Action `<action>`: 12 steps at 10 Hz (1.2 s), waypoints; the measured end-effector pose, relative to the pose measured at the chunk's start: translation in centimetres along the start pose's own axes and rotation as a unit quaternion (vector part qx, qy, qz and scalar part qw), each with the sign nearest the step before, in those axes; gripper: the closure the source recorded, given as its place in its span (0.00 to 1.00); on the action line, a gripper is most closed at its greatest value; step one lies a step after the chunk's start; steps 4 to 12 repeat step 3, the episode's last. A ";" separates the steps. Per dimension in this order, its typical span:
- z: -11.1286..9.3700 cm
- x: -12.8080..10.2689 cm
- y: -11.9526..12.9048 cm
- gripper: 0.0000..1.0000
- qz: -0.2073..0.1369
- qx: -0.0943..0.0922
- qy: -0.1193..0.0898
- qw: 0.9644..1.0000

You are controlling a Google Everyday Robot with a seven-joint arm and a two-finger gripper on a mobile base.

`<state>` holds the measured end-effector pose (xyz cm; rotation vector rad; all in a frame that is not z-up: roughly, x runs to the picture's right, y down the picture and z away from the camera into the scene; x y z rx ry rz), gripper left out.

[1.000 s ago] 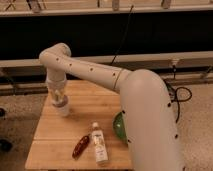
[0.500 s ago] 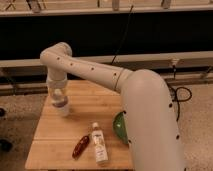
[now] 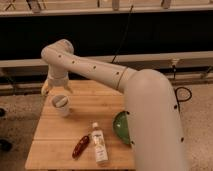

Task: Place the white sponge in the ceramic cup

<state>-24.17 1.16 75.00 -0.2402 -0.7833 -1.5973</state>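
The ceramic cup [image 3: 61, 106] is small, white and upright at the back left of the wooden table [image 3: 87, 112]. A whitish piece, the white sponge [image 3: 60, 101], lies in the cup's mouth; its details are unclear. My gripper [image 3: 56, 90] hangs just above the cup, slightly behind it, apart from the rim. Its fingers are spread open and hold nothing. My white arm reaches in from the lower right across the table.
A clear bottle with a white label [image 3: 99, 145] lies near the front edge. A dark red object [image 3: 80, 146] lies left of it. A green bowl [image 3: 120, 128] sits at the right, partly hidden by my arm. A dark wall with rails stands behind the table.
My gripper has risen from down over the cup, where it covered the mouth. The cup's rim and the whitish piece inside now show. The cup has not moved.
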 end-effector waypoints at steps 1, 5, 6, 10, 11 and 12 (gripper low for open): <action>-0.7 0.3 0.0 0.20 0.000 0.000 0.005 1.000; -1.8 0.7 0.4 0.20 0.003 -0.001 0.008 1.000; -1.8 0.7 0.4 0.20 0.003 -0.001 0.008 1.000; -1.8 0.7 0.4 0.20 0.003 -0.001 0.008 1.000; -1.8 0.7 0.4 0.20 0.003 -0.001 0.008 1.000; -1.8 0.7 0.4 0.20 0.003 -0.001 0.008 1.000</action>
